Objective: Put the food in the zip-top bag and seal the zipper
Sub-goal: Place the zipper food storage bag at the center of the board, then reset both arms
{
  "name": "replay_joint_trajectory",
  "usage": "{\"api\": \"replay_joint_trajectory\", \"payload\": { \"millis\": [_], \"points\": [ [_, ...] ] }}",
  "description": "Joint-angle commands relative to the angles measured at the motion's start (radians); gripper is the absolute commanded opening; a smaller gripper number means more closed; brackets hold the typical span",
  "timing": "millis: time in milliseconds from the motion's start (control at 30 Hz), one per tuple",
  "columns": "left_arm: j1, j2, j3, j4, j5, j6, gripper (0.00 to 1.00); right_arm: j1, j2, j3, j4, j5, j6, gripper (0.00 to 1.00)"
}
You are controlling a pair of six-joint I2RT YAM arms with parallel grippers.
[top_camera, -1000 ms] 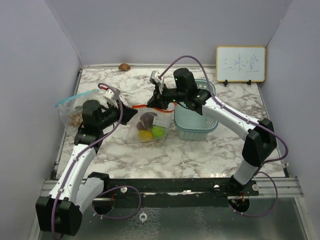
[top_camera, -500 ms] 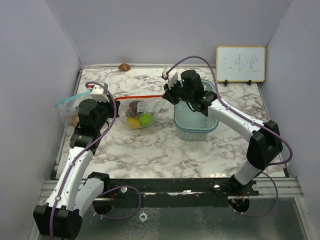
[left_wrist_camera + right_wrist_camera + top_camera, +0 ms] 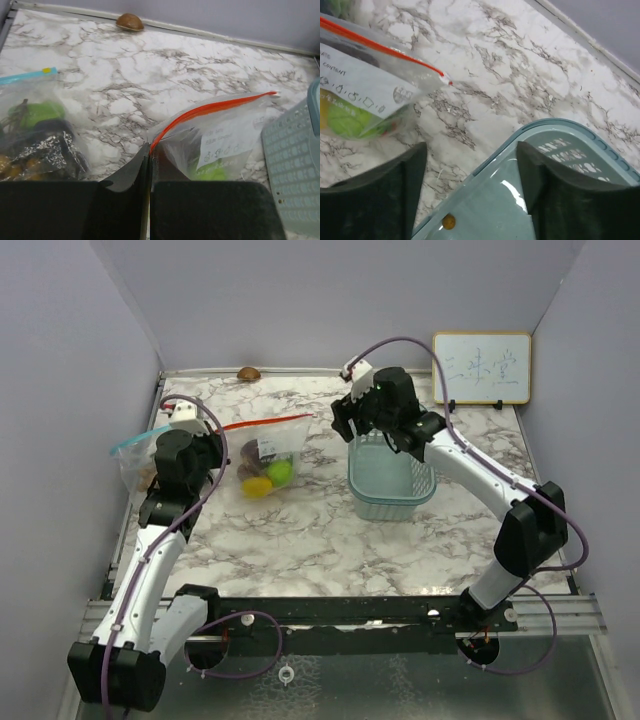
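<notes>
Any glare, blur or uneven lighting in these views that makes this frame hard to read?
Top external: even, soft light, sharp throughout, only faint shadows. Left wrist: left claw a dark, soft-edged foreground mass; the orange-zip bag is sharp. Right wrist: bright glare streak on the teal basket; right claw blurred and dark.

Left of the teal basket (image 3: 392, 485), a strip of bare tabletop (image 3: 330, 472) separates it from the red-zipped bag (image 3: 270, 452). In front of the basket the marble lies open. The right hand (image 3: 345, 428) hangs over its far-left rim.
</notes>
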Motion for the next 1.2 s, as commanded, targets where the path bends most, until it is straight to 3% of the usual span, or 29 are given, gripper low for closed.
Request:
{"api": "replay_joint_trajectory", "payload": {
  "millis": [0,33,133,167,233,267,533,667,833,1167],
  "points": [
    [0.010,0.049,0.067,0.051,-0.130,-0.068,0.00,-0.022,-0.028,0.084,-0.041,0.011,0.065,0.86],
    [0.010,0.069,0.077,0.046,-0.145,-0.080,0.00,-0.022,-0.033,0.089,-0.041,0.024,0.083,0.96],
    [0.012,0.118,0.115,0.001,-0.195,-0.112,0.01,-0.022,-0.032,0.113,-0.085,0.064,0.123,1.00],
    [0.011,0.132,0.134,-0.020,-0.205,-0.120,0.19,-0.022,-0.027,0.123,-0.107,0.077,0.136,1.00],
    [0.012,0.156,0.178,-0.051,-0.188,-0.110,0.89,-0.022,-0.020,0.134,-0.148,0.101,0.164,1.00],
    [0.012,0.165,0.202,-0.056,-0.161,-0.094,0.98,-0.022,-0.017,0.136,-0.161,0.122,0.188,1.00],
    [0.013,0.306,0.454,-0.121,-0.023,-0.093,0.99,-0.022,-0.032,0.135,-0.148,0.126,0.237,1.00],
    [0.010,0.426,0.620,-0.272,-0.125,-0.152,0.99,-0.022,-0.025,0.149,-0.160,0.133,0.261,1.00],
    [0.009,0.456,0.639,-0.336,-0.293,-0.171,0.99,-0.022,-0.026,0.148,-0.159,0.141,0.289,1.00],
    [0.008,0.499,0.694,-0.409,-0.372,-0.233,0.99,-0.022,-0.025,0.153,-0.167,0.150,0.322,1.00]
  ]
}}
